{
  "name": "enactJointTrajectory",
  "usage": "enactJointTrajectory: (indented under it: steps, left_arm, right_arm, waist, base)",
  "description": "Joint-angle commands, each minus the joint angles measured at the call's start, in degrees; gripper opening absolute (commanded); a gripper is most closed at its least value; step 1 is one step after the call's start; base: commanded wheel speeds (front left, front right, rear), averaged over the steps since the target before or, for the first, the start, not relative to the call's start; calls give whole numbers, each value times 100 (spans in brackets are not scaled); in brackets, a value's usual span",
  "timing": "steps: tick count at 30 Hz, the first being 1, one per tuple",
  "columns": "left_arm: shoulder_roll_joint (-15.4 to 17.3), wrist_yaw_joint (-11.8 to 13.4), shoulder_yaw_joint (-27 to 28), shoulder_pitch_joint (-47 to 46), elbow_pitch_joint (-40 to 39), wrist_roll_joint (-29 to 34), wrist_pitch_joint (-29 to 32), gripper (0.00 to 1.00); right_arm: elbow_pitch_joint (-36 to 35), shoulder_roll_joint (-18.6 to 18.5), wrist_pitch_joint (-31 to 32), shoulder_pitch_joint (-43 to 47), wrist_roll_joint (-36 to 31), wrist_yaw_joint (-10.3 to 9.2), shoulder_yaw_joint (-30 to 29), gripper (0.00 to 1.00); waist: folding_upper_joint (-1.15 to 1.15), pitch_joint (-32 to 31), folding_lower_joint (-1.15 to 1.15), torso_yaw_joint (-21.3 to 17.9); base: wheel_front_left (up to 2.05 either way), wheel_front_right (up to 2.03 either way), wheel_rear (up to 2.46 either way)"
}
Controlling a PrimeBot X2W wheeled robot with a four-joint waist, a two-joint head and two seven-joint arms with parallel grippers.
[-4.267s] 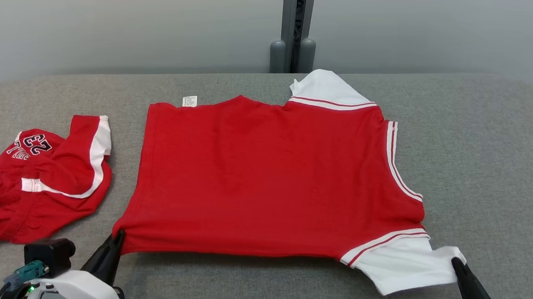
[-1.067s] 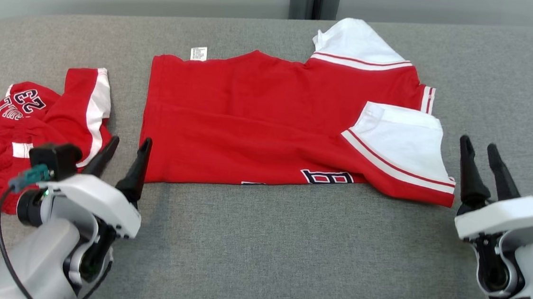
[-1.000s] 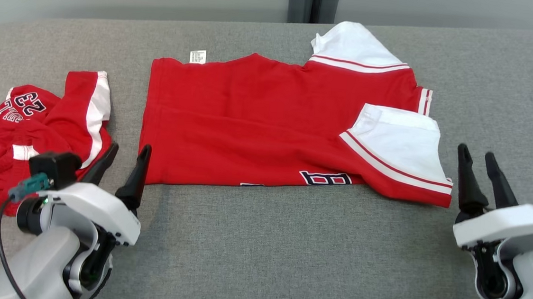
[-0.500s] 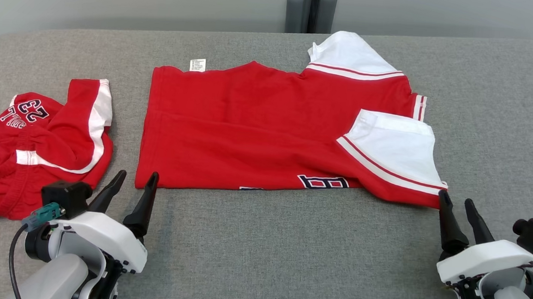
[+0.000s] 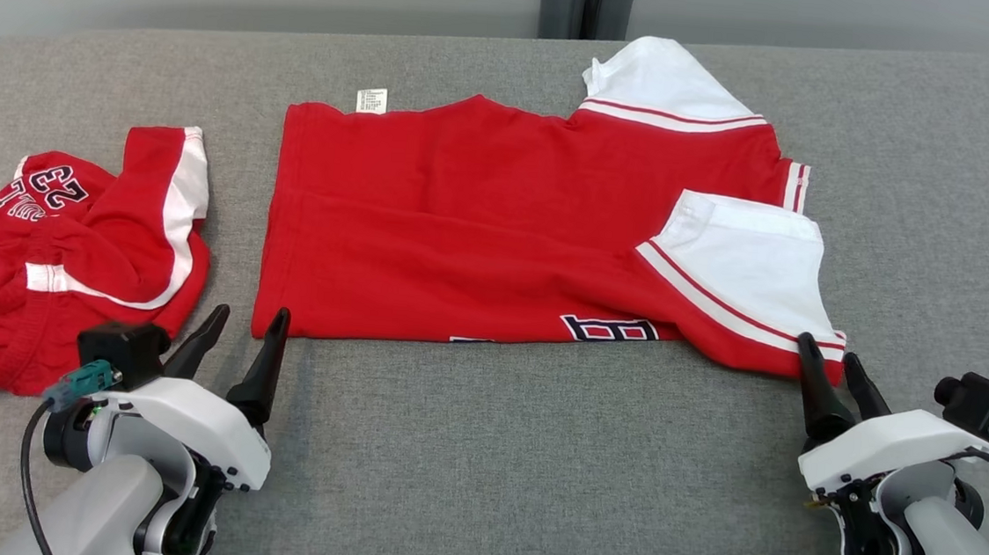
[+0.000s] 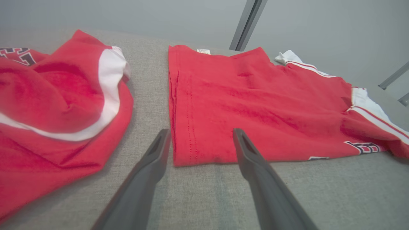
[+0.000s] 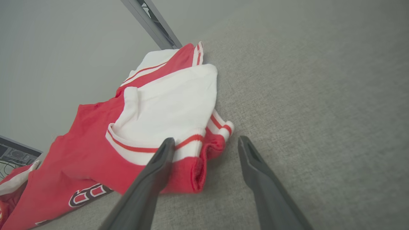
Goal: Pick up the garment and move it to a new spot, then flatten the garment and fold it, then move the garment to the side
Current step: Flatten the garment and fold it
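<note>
The garment [image 5: 481, 223], a red shirt with white sleeves, lies on the grey table [image 5: 532, 475] with its near half folded over the far half; dark lettering shows along the near fold. My left gripper [image 5: 248, 320] is open at the shirt's near left corner [image 6: 179, 159], which lies between its fingers in the left wrist view. My right gripper [image 5: 824, 356] is open at the near right corner [image 7: 198, 172], one finger over the red hem beside the folded white sleeve [image 7: 169, 105]. Neither gripper holds cloth.
A second red garment [image 5: 64, 252] with white stripes and the number 23 lies crumpled at the table's left, close to my left gripper. A grey wall with a dark post [image 5: 582, 2] runs behind the table.
Since the oldest frame the shirt's near half has been folded over the far half and let go. In the last second both open grippers came in to the fold's near corners; the camera shifted.
</note>
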Motion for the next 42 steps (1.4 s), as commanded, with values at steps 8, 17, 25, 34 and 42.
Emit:
enactJointTrajectory:
  steps: [8, 17, 25, 34, 42]
  left_arm:
    - [-91, -104, -3, -231, 360, -126, 218, 100]
    - [-311, -388, -44, -400, 997, -309, 390, 100]
    - [-483, -610, -64, -582, 1468, -320, 341, 100]
    - [-563, -752, -113, -700, 1727, -298, 312, 0]
    - [-587, -836, -160, -656, 1699, -206, 187, 0]
  right_arm:
    - [185, -67, -13, -281, 271, 2, 263, 100]
    - [292, -107, -54, -465, 461, 2, 549, 93]
    - [371, -118, -88, -550, 585, 2, 733, 71]
    - [382, -136, -119, -572, 663, 2, 852, 0]
    - [286, -250, -128, -435, 771, 2, 716, 0]
  waist:
    - [0, 144, 0, 29]
    - [0, 212, 0, -17]
    - [0, 261, 0, -49]
    - [0, 212, 0, -39]
    - [0, 19, 0, 30]
  base:
    - [0, 0, 0]
    - [0, 0, 0]
    - [0, 0, 0]
    - [0, 0, 0]
    - [0, 0, 0]
